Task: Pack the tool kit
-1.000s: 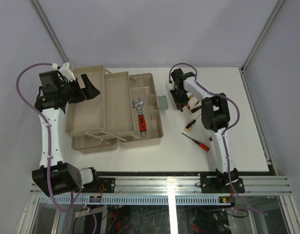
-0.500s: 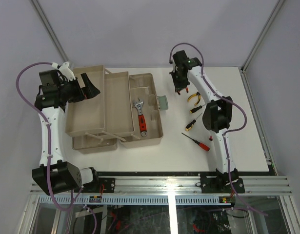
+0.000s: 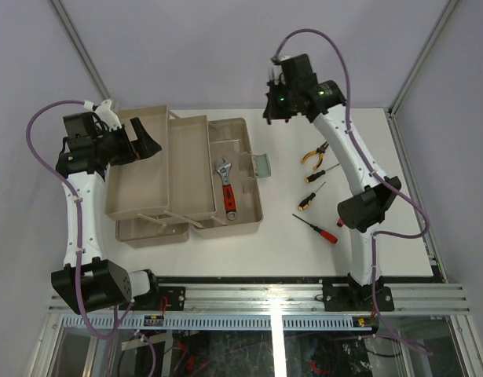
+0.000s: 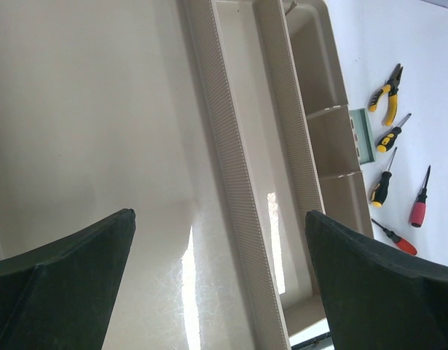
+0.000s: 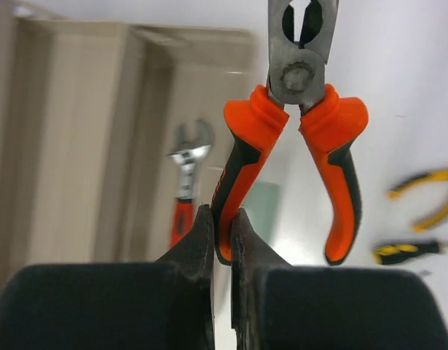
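Right gripper (image 5: 222,219): clamped on one handle of the orange pliers (image 5: 300,76), raised above the worktop (image 3: 406,157) near the far right corner of the open toolbox (image 3: 143,184). Left gripper (image 4: 224,284): jaws wide apart, empty, over the toolbox's left tray. Wrench (image 3: 225,188): lying in the toolbox's right compartment. Yellow pliers (image 3: 313,155) and screwdrivers (image 3: 311,197): on the worktop, right of the toolbox.

White tubular arm links (image 3: 78,212) with chunky black joint housings (image 3: 367,206); looping purple cables (image 3: 31,133) along both arms; small green light (image 3: 282,99) glowing, upper centre of top view.
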You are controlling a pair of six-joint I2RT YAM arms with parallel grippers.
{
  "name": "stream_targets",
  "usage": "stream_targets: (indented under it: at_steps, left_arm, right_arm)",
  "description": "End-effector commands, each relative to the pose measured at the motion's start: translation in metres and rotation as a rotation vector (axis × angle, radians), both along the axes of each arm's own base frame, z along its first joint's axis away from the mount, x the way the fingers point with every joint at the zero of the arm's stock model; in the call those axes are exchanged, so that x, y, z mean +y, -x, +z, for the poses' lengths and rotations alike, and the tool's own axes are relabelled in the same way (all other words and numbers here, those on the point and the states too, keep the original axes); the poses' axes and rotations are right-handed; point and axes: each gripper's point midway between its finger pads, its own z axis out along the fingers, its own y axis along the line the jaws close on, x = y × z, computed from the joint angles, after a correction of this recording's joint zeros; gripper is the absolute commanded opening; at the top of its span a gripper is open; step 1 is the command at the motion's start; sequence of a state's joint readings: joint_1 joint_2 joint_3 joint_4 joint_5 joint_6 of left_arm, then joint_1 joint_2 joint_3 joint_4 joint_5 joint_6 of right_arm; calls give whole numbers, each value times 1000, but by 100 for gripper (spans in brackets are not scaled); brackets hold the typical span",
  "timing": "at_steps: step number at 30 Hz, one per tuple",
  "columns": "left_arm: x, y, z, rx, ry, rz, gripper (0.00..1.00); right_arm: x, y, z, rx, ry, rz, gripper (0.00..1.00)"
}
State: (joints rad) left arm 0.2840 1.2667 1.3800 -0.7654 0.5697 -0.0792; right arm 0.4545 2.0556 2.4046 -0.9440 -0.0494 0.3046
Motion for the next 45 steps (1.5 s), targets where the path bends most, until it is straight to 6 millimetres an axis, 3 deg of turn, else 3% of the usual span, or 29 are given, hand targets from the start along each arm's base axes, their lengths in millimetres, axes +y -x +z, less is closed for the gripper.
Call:
stream_targets:
  at_steps: [1, 7, 24, 34, 41, 45]
  left_arm:
    - [-3, 0, 17, -46, 15, -8, 100]
    - [-4, 5, 16, -50, 12, -9, 100]
    - [-7, 6, 12, -47, 33, -9, 100]
    - [-7, 6, 10, -43, 31, -11, 100]
    - [-7, 5, 6, -32, 34, -11, 100]
    - [-6, 4, 5, -32, 30, -11, 100]
  right_arm:
    - [111, 41, 21, -29, -148, 147, 0]
    - [167, 65, -5, 4, -156, 169, 0]
    - [251, 114, -37, 111, -253, 290, 0]
    - [273, 126, -58, 163, -277, 329, 0]
    - [290, 134, -29, 71, -342, 429, 0]
    - [296, 131, -32, 67, -350, 436, 0]
